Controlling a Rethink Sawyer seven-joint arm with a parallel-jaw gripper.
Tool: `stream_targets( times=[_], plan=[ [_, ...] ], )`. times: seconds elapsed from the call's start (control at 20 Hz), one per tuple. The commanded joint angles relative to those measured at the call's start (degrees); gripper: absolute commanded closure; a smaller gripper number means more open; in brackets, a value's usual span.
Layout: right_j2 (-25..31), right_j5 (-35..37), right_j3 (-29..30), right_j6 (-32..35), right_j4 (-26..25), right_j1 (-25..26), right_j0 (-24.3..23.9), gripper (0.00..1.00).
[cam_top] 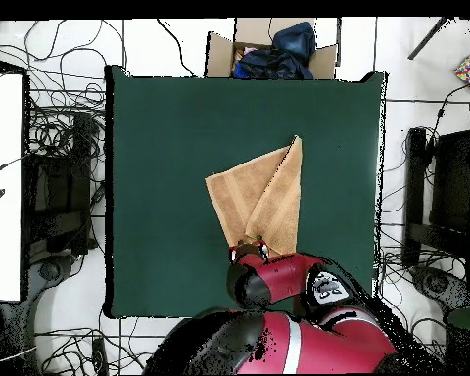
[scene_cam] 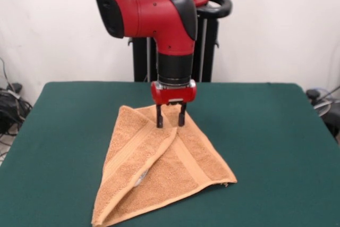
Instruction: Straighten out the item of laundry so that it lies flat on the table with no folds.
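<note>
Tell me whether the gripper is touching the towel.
Touching. In the front view the gripper stands open, its jaw tips pressed into the towel at its far corner, with no green table showing beneath them.

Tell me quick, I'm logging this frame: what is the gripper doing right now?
Gripper: open, fingers apart, holding nothing, poised at the far corner of the folded towel on the table.

No legible text, brand name, number or sign appears in either view. The small white tag (scene_cam: 140,178) on the folded towel (scene_cam: 159,168) shows no readable print, and the round emblem (cam_top: 326,286) on the red arm (cam_top: 298,279) cannot be deciphered.
</note>
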Motion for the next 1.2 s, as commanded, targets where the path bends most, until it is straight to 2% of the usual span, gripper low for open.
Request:
stream_targets(
  times=[0.05, 0.3, 0.8, 1.15, 1.2],
  plan=[
    [4.4, -0.4, -7.2, 3.1, -2.3, 2.4, -1.0, 0.00],
    [7.6, 1.8, -6.9, 1.9, -3.6, 1.3, -3.0, 0.00],
    [5.7, 0.7, -7.4, 4.0, -2.1, 1.6, -0.8, 0.00],
    [5.6, -1.2, -6.8, 4.6, -2.3, 1.8, -1.4, 0.00],
    [6.2, -1.6, -6.7, 4.6, -2.6, 1.8, -2.0, 1.00]
  ],
)
